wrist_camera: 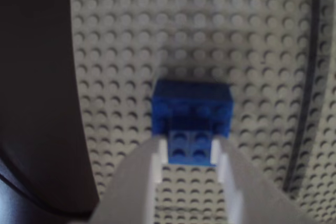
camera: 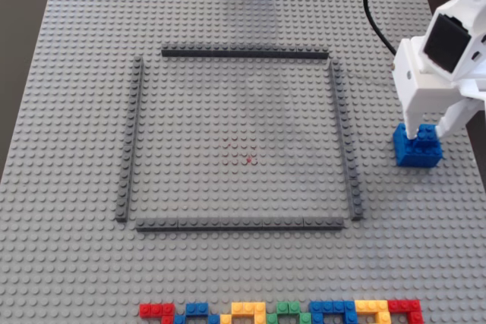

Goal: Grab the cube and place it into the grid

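The grid is the reference landmark; its interior holds nothing. The gripper stands outside the grid's right strip in the fixed view, fingers narrowed onto the cube's raised top brick. The cube sits there on the baseplate, probably gripped by that brick for lifting.

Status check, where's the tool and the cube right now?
Tool straddling the cube's top brick. Cube on baseplate, outside the grid. Nothing in the way.
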`<state>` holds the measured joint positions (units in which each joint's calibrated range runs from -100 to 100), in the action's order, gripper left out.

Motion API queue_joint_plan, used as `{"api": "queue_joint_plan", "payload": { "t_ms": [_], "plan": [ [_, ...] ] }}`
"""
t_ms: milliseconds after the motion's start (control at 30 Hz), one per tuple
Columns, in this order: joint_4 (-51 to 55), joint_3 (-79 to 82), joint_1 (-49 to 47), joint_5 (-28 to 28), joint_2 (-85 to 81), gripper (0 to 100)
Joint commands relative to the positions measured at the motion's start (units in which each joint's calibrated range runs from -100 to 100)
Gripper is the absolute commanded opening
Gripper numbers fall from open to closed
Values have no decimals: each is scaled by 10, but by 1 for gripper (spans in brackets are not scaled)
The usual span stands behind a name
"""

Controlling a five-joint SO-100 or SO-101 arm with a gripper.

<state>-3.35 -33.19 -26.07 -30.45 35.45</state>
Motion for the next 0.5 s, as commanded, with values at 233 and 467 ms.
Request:
{"api": "queue_joint_plan", "payload": {
  "t_ms": [233, 467],
  "plan": [
    [9, -6, 11, -3, -29, 8],
    [26, 5, 8, -6, -96, 7]
  ]
}}
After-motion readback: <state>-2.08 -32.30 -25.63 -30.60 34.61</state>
